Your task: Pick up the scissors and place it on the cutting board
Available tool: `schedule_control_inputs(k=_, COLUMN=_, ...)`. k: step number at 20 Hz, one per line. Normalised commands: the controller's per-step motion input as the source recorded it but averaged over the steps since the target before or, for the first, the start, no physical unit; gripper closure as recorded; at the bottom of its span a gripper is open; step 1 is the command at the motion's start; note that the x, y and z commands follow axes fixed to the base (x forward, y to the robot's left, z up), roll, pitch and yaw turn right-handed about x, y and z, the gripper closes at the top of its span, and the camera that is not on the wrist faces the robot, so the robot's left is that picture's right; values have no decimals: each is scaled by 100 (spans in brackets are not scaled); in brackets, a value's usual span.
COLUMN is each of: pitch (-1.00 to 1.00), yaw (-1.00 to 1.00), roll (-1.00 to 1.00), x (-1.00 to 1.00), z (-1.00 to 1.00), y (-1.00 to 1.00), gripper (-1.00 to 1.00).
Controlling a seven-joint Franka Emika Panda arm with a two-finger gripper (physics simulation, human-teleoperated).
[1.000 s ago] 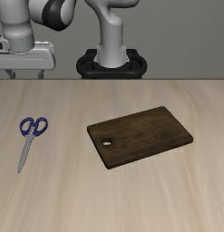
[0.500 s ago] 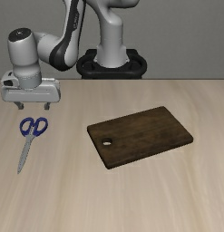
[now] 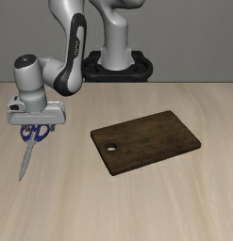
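Blue-handled scissors lie on the wooden table at the exterior view's left, blades pointing toward the lower edge. My gripper hangs directly over the handle loops, its body covering the upper part of them. Its short fingers point down on either side of the handles and stand apart, with no clear contact on the scissors. The dark wooden cutting board, with a round hole near its left corner, lies at the table's middle, well to the right of the gripper.
The robot's black base stands at the far edge of the table. The arm arches from there down to the left.
The gripper has come down and slightly right, from above the table's far left edge to right over the scissors' handles. Scissors and board have not moved.
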Motion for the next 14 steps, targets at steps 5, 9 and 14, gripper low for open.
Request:
schedule_control_inputs(k=5, pitch=0, yaw=0, roll=0, x=0, z=0, y=0, gripper=100)
schedule_control_inputs(k=9, pitch=0, yaw=0, roll=0, x=0, z=0, y=0, gripper=100)
schedule_control_inputs(k=14, pitch=0, yaw=0, roll=0, x=0, z=80, y=0, gripper=100)
